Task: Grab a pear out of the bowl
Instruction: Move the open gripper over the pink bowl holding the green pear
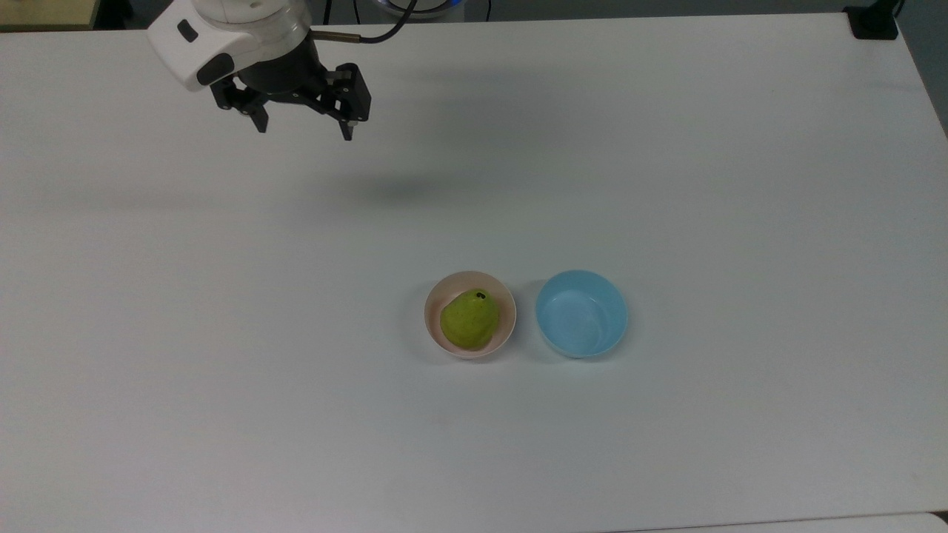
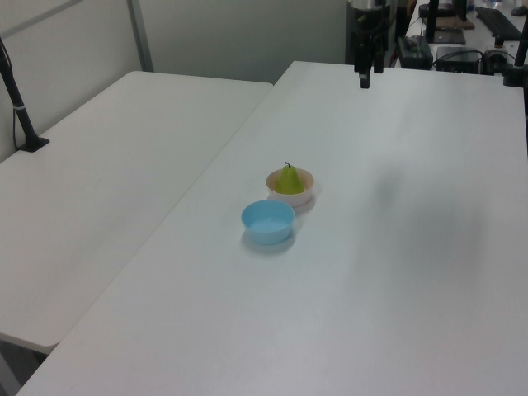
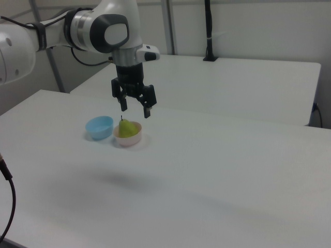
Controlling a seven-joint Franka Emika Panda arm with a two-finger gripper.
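Note:
A yellow-green pear (image 1: pixel 469 320) (image 2: pixel 288 181) (image 3: pixel 129 128) with a dark stem end sits inside the pale pink bowl (image 1: pixel 438 298) (image 2: pixel 303 199) (image 3: pixel 128 140) near the table's middle. My gripper (image 1: pixel 305 129) (image 2: pixel 364 82) (image 3: pixel 134 110) hangs high above the table, toward the top view's upper left and far from the bowl. Its black fingers are spread apart with nothing between them.
A light blue bowl (image 1: pixel 581 313) (image 2: pixel 268 221) (image 3: pixel 99 127) stands close beside the pink one, on the top view's right. The white table (image 1: pixel 666 148) spreads wide around both. A second table (image 2: pixel 124 148) adjoins it in the left view.

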